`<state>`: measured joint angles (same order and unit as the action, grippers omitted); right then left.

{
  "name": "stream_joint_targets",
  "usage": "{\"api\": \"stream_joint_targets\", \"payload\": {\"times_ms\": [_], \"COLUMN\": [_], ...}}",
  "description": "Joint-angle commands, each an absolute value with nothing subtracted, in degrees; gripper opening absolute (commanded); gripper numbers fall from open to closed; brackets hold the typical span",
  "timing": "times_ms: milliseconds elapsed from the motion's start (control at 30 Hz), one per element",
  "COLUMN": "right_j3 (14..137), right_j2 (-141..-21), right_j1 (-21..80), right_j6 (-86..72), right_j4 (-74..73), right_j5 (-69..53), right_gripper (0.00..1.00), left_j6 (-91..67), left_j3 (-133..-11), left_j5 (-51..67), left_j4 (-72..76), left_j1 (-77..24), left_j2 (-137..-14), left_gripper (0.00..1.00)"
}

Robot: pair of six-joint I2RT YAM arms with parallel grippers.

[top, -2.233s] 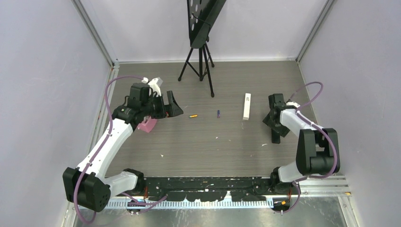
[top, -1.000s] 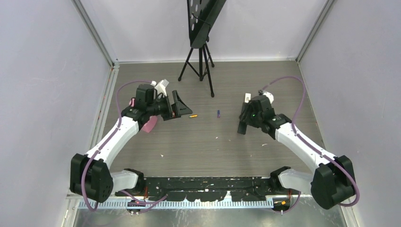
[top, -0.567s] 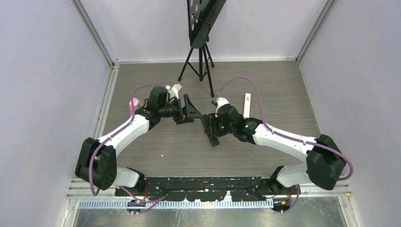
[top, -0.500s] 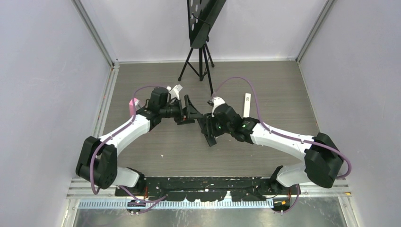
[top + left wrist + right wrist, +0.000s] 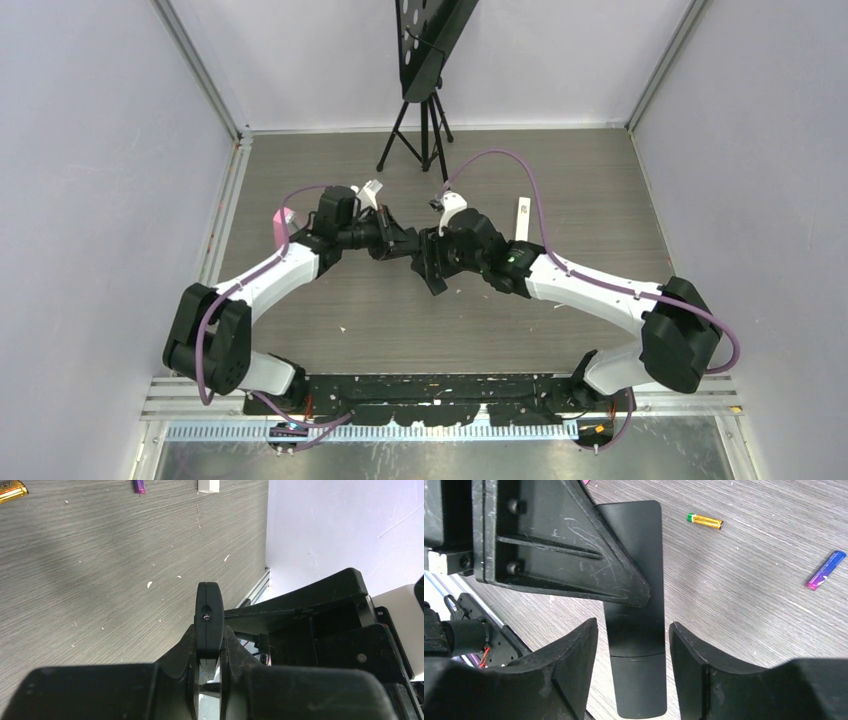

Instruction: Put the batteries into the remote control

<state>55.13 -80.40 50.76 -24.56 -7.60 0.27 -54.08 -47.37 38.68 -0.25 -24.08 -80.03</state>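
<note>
- The left gripper (image 5: 209, 632) is clamped tight on the black remote (image 5: 209, 611). In its own wrist view the remote shows edge-on as a thin dark strip, pinched between the two fingers with no gap on either side.
- From the right wrist camera the same remote (image 5: 634, 630) appears face-on as a flat black slab with a fine seam across its lower part. One broad triangular finger (image 5: 559, 555) of the left gripper lies over its upper left corner.
- The right gripper (image 5: 633, 625) is spread wide and grips nothing. Its fingers (image 5: 574, 670) stand on either side of the remote with a sliver of grey showing on each side — around it, not touching.
- In the top view the two grippers meet nose to nose at the middle of the table (image 5: 330, 290), the left gripper (image 5: 400, 243) just left of the right gripper (image 5: 432, 272).
- The orange-yellow battery (image 5: 704, 520) lies loose on the tabletop, to the right of the remote's upper end in the right wrist view. The purple battery (image 5: 825, 570) lies off to one side of it, well apart. Neither one touches a gripper or the remote.
- The left wrist view catches both at its top edge — the orange-yellow battery (image 5: 11, 490) in the corner and the purple battery (image 5: 139, 486) further along, near the end of a white slab (image 5: 208, 485).
- From above, that white slab (image 5: 522, 222) lies flat beside the right arm, and a tripod (image 5: 425, 130) stands at the far side.
</note>
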Motion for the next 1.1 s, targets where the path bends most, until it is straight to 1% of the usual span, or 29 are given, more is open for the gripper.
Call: {"api": "stream_joint_targets", "payload": {"times_ms": [0, 100, 167, 267, 367, 500, 700, 767, 833, 933, 1067], "right_j3": [56.96, 53.45, 50.46, 46.77, 44.05, 41.48, 39.97, 40.36, 41.02, 40.59, 38.2], "right_j2": [-78.8, -73.58, -69.73, -66.17, -65.57, -65.92, -67.21, -68.12, -69.11, -70.35, -71.21], "right_j1": [50.62, 49.22, 48.85, 48.23, 48.08, 48.08, 48.08, 48.08, 48.08, 48.15, 48.08], "right_j6": [-29.25, -38.22, -45.01, -57.11, -67.2, -74.06, -75.28, -75.33, -75.92, -76.91, -76.17], "right_j4": [-5.87, -3.01, -0.93, -0.35, 5.59, 13.6, 26.21, 28.45, 29.05, 31.35, 38.66], "right_j5": [1.52, 2.86, 5.84, 9.26, 9.14, 9.13, 7.59, 6.16, 4.97, 3.21, -1.58], "right_gripper": [0.67, 0.84, 0.91, 0.93, 0.93, 0.92, 0.82, 0.76, 0.67, 0.5, 0.32], "left_j6": [-54.33, -55.82, -57.75, -61.38, -65.86, -70.36, -75.48, -75.8, -75.89, -76.73, -80.75], "left_j3": [-48.78, -48.3, -47.57, -46.67, -45.61, -44.57, -41.98, -41.35, -41.5, -42.32, -42.61], "left_j5": [41.22, 41.54, 41.3, 40.47, 40.12, 39.49, 38.94, 38.29, 37.91, 37.35, 36.91], "left_j4": [4.93, 7.99, 11.11, 16.17, 22.36, 28.0, 31.1, 30.37, 29.41, 27.97, 28.79], "left_j1": [-23.53, -21.64, -20.54, -19.96, -19.95, -19.95, -19.95, -19.95, -19.95, -19.79, -18.83], "left_j2": [-80.38, -79.27, -78.02, -76.02, -74.57, -72.76, -68.6, -66.84, -65.62, -64.56, -64.48], "left_gripper": [0.0, 0.0, 0.0, 0.0, 0.0, 0.0, 0.0, 0.0, 0.0, 0.0, 0.0]}}
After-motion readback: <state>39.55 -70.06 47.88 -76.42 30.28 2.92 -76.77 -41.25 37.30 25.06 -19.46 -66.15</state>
